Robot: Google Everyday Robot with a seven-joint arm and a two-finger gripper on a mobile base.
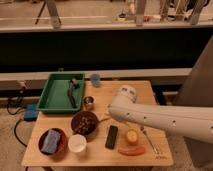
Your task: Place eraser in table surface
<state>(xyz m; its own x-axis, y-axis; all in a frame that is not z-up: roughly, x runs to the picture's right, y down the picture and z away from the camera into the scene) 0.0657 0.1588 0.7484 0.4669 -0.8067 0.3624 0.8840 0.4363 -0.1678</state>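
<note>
My gripper (107, 114) hung over the bench (95, 156), jaws spread and empty — the eraser (112, 136) lay flat just near of them, long axis near-to-far.

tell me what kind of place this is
Probably a robot test lab, not a home: a wooden table set with props like a green tray and eraser, and the robot's gripper low over it beside the dark bowl.

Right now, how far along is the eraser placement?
Looks done: the flat black rectangular eraser lies on the light tan wooden tabletop. In hand: nothing; the end effector stands open beside the dark round bowl, apart from the eraser. The arm is still lowering.
</note>
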